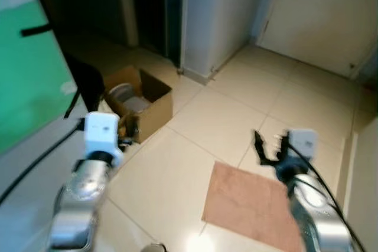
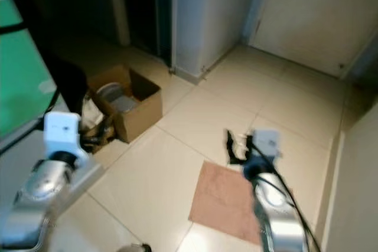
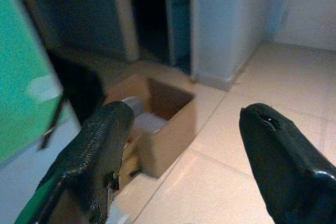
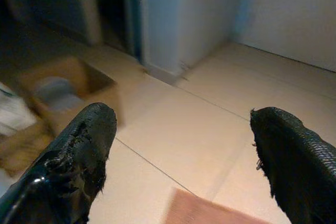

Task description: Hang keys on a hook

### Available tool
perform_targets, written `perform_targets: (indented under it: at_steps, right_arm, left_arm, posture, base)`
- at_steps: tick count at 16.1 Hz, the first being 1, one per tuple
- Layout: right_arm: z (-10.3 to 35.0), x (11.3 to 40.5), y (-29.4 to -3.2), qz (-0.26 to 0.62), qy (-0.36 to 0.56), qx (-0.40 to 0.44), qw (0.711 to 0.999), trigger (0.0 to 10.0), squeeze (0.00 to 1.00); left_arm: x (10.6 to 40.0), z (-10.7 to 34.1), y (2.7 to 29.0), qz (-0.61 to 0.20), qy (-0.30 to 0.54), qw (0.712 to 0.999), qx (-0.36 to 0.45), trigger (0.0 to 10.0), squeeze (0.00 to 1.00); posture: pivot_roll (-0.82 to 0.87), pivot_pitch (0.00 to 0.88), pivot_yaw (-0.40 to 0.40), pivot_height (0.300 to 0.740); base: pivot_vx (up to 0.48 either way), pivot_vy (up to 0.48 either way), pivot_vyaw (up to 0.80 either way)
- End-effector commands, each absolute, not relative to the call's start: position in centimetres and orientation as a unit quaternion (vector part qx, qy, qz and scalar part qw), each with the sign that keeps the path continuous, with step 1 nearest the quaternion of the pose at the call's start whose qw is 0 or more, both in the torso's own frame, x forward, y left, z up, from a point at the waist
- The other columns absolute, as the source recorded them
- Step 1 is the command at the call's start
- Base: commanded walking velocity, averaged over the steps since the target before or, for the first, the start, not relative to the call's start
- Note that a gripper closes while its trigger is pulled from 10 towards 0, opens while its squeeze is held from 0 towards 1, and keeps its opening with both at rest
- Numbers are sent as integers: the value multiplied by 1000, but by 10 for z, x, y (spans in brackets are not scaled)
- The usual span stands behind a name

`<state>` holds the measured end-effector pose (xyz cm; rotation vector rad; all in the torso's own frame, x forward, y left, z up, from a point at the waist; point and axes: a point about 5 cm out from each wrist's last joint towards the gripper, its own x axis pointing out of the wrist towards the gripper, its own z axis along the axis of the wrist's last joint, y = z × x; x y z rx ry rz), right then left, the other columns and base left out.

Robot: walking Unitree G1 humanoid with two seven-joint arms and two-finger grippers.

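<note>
My left gripper [image 3: 184, 121] is held out over the tiled floor with its two black fingers wide apart and nothing between them. It points toward an open cardboard box [image 3: 157, 129]. My right gripper [image 1: 270, 146] is also open and empty. It hangs above the pale tiles just beyond a pinkish mat [image 1: 248, 205]. In the right wrist view its fingers [image 4: 84, 145] frame bare floor and a white wall corner [image 4: 178, 19].
The cardboard box [image 1: 144, 101] stands on the floor at the left and holds a grey round object. A green panel [image 1: 23, 63] rises at far left, with a dark doorway [image 1: 147, 4] behind the box. A closed pale door [image 1: 319, 10] is at the back right. Black cables trail off both arms.
</note>
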<state>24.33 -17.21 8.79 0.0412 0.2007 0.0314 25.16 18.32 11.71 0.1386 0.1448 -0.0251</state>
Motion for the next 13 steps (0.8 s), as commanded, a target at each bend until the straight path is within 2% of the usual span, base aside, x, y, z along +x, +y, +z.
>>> perform_targets:
  at_steps: [1,7,13]
  right_arm:
    - [91,245,-178,8,102,-2,995,10000,1000]
    - [95,257,-186,16,122,-56,991,10000,1000]
    - [95,257,-176,15,125,-47,991,10000,1000]
  left_arm:
    - [255,118,174,-30,67,995,66,10000,0]
    - [263,114,169,-5,64,996,54,10000,0]
    - [266,116,170,-10,60,996,65,10000,0]
  posture:
    - [-25,0,-43,740]
    - [-53,0,-93,740]
    - [-51,0,-68,740]
  base:
    - [0,0,794]
    - [0,0,794]
    - [0,0,800]
